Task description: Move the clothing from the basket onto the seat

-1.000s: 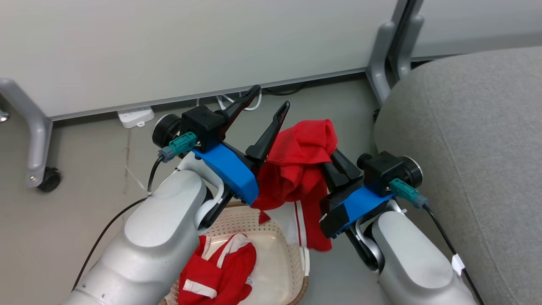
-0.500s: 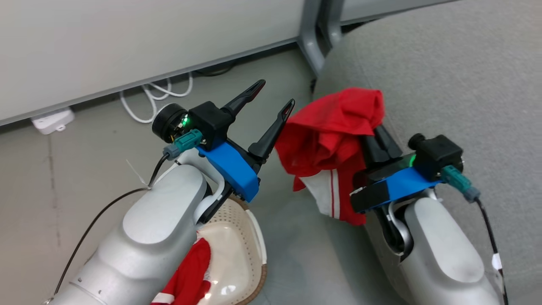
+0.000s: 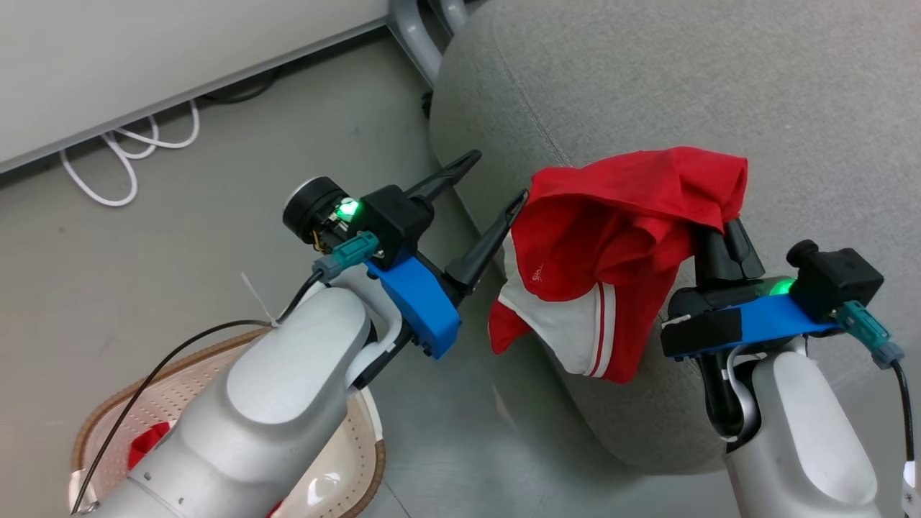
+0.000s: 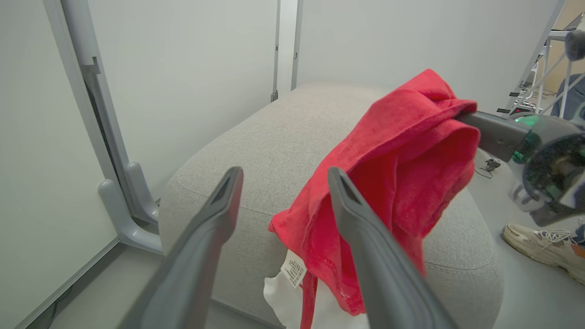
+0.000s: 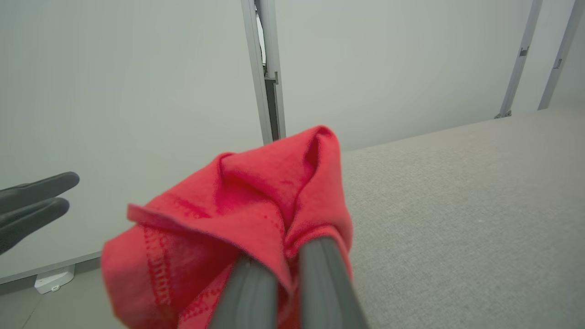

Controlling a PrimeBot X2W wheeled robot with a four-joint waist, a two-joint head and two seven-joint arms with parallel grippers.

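A red garment of the clothing (image 3: pixel 626 216) with white striped trim hangs from my right gripper (image 3: pixel 719 219), which is shut on it above the front left edge of the grey seat (image 3: pixel 683 86). In the right wrist view the two fingers (image 5: pixel 320 274) pinch the red cloth (image 5: pixel 256 205) with the seat (image 5: pixel 457 205) below and to the right. My left gripper (image 3: pixel 496 176) stands open just left of the garment, holding nothing. Its spread fingers (image 4: pixel 233 183) are beside the hanging cloth (image 4: pixel 402 155). The basket (image 3: pixel 93 424) sits at the lower left under my left forearm, with a bit of red clothing (image 3: pixel 144 446) inside.
White cables (image 3: pixel 129 158) lie on the grey floor along the partition wall. A grey partition foot (image 3: pixel 414 29) stands by the seat's corner. A white power strip (image 5: pixel 54 278) rests at the wall base. A person's shoe (image 4: pixel 544 242) is on the floor beyond the seat.
The head camera has swung right, bringing the seat to the centre. My right gripper has carried the red garment from above the basket to over the seat's edge. The left gripper stays open.
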